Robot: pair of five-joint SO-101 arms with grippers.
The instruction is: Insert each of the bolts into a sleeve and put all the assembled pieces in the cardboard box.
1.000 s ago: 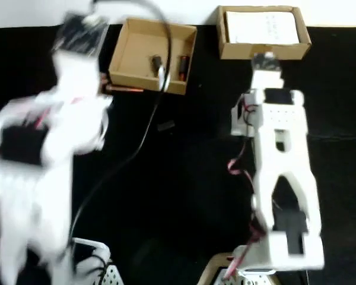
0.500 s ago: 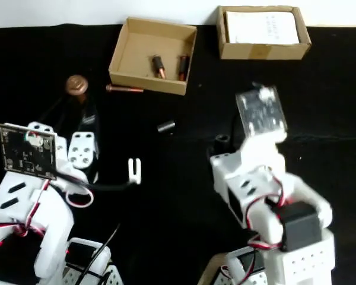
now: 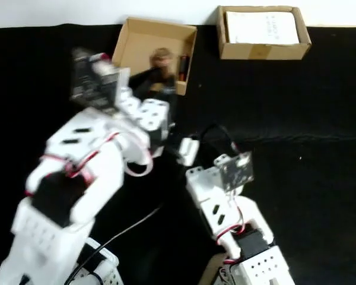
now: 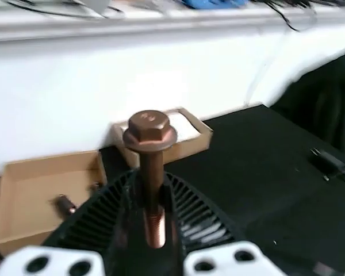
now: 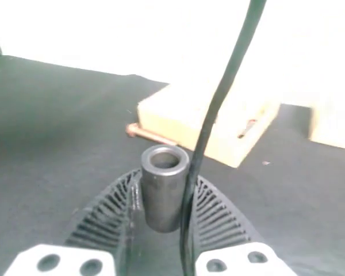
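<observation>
Your left gripper point(image 4: 151, 178) is clamped on a copper bolt point(image 4: 151, 161). Its ribbed black fingers point(image 4: 109, 213) are closed against the threaded shank, and the flanged hex head stands upright above them. In the high view, the left arm point(image 3: 89, 160) stretches from the near left corner of the bench point(image 3: 320, 119) towards the cardboard box point(image 3: 133, 50). The bolt's blurred head shows over the box's open top.

Your right gripper point(image 5: 164, 187) grips a dark grey sleeve point(image 5: 161, 204). The sleeve is pinched upright between the two fingers point(image 5: 224, 215), with its bore open to the top. A black cable point(image 5: 218, 115) hangs across the front of the sleeve on one side. Seen from above, the right arm point(image 3: 225, 202) is folded low at the near edge of the bench, about the middle, well apart from the cardboard box.

The cardboard box stands at the far edge of the bench, left of the middle. Two copper-and-dark pieces lie inside it, one of them close to its right-hand wall. A loose bolt point(image 5: 152, 133) lies flat on the bench just beside the box's outer wall, as the right wrist view shows. A second box point(image 3: 264, 52) holding a white sheet stands at the far edge, to the right of the cardboard box and apart from it.
</observation>
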